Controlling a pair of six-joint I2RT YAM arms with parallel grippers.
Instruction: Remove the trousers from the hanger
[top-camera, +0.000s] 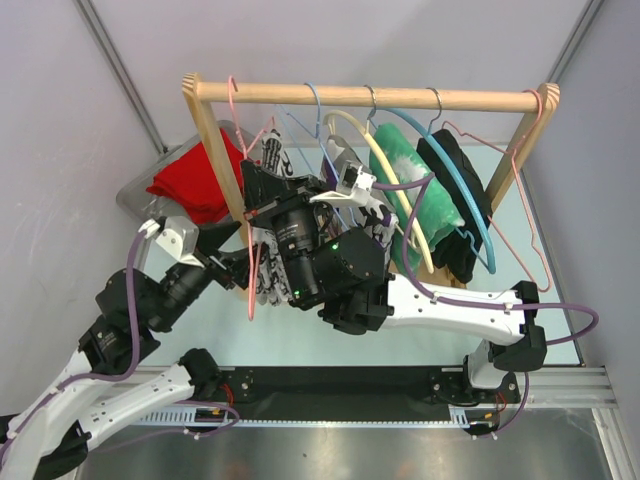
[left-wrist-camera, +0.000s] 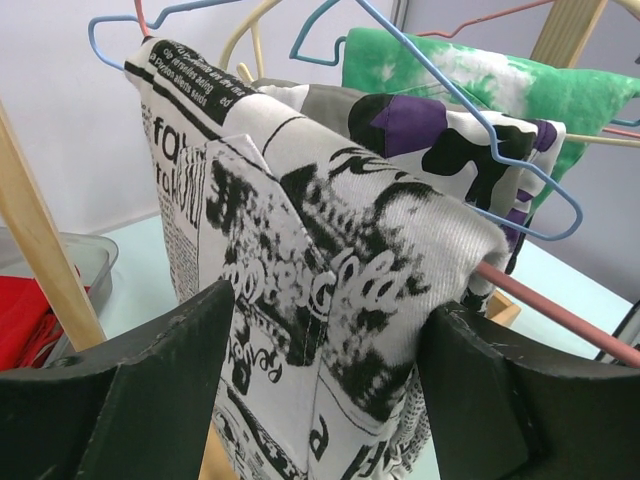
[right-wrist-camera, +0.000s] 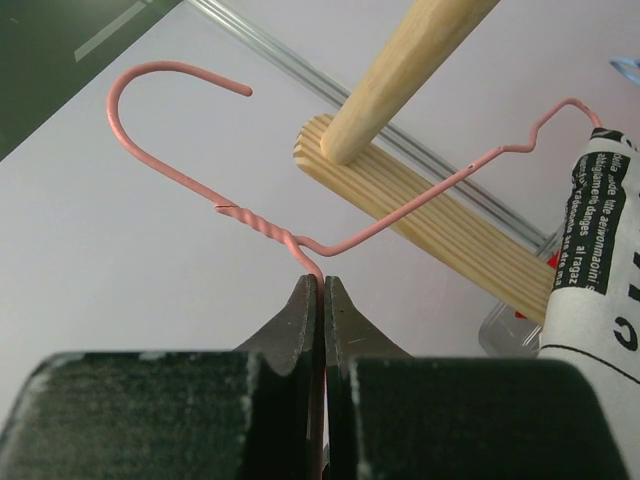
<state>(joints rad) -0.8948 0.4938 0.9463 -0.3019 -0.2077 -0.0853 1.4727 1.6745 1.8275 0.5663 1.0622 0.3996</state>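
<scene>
Grey walls, pale teal table (top-camera: 560, 330), wooden rack (top-camera: 370, 97) standing across it with several wire hangers.

- Far left: red cloth (top-camera: 195, 175) piled in a grey tray (top-camera: 135, 195) beside the rack post.
- Left gripper (left-wrist-camera: 330, 310): jaws spread wide, one finger on each side of the hanging fabric. Not clamped; contact with the cloth can't be told.
- Trousers (left-wrist-camera: 300, 200): white with black newsprint lettering, folded over the lower bar of the pink hanger (right-wrist-camera: 256, 226), near the rack's left end and between the two arms.
- Right gripper (right-wrist-camera: 322, 288): fingers pressed together, pinching the pink wire just below the twisted neck. In the right wrist view the hook looks clear of the rail.
- Further right, on the rail: purple-and-black patterned garment (left-wrist-camera: 420, 130), green garment (top-camera: 425, 190), black garment (top-camera: 460, 200).

Handling, as a judgement:
- The cloth is soft, light and limp. It will sag and bunch, and should slide off the thin wire with little drag.
- The doubled fold could snag on the hanger's bend.
- Best hold is the thick folded layers just under the bar, where the left jaws already straddle. Pinch both layers and draw sideways or down while the right keeps the hanger steady.
- The wire is springy and may twist in the pinch.
</scene>
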